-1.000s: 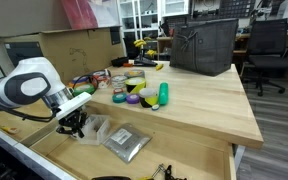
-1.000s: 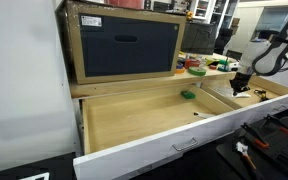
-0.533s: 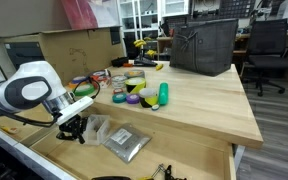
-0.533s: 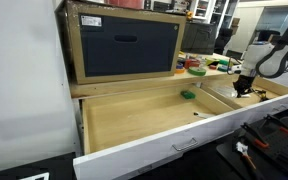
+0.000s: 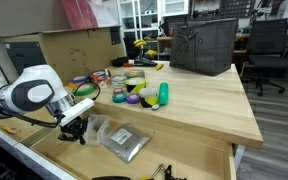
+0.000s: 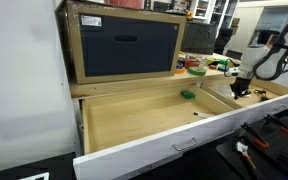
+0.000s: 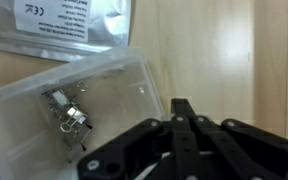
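My gripper (image 5: 75, 130) hangs low inside an open wooden drawer (image 6: 134, 125), with its fingers shut together and nothing seen between them. In the wrist view the fingertips (image 7: 182, 106) are right beside a clear plastic box (image 7: 74, 100) that holds small metal parts, at its edge. A silver foil bag (image 7: 69, 25) with a white label lies just beyond the box. In an exterior view the clear box (image 5: 96, 126) and the silver bag (image 5: 126, 143) lie side by side on the drawer floor next to the gripper. The gripper also shows in an exterior view (image 6: 239, 89).
On the wooden tabletop stand tape rolls (image 5: 133, 88), a green bottle (image 5: 163, 95), a dark grey fabric tote bag (image 5: 204, 45) and a cardboard box (image 5: 74, 48). A small green object (image 6: 188, 95) lies in the drawer. The dark-fronted cardboard box (image 6: 124, 45) stands above it.
The arm has shifted slightly, and the gripper has sunk a little beside the clear box. The box and bag have not moved.
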Motion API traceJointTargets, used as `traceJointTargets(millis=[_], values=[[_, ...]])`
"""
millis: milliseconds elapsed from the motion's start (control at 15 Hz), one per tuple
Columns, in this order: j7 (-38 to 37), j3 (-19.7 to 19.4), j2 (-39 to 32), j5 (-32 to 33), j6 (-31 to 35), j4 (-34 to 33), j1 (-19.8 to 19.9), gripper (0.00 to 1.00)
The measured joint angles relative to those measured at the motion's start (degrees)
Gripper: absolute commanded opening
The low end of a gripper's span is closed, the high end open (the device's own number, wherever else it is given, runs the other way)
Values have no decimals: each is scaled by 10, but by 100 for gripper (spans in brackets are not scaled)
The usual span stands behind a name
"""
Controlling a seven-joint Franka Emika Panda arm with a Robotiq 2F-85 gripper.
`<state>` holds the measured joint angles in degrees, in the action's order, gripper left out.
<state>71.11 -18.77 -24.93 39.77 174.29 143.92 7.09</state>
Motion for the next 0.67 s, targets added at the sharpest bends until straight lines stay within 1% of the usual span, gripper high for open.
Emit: traceJointTargets(millis=[400,533,667], values=[[-8,1,-29,-1,19,-19,-10,0],[-24,-7,-38,-1,43,-24,-19,0],[-45,-21,-49,-1,70,-32,-38,0]])
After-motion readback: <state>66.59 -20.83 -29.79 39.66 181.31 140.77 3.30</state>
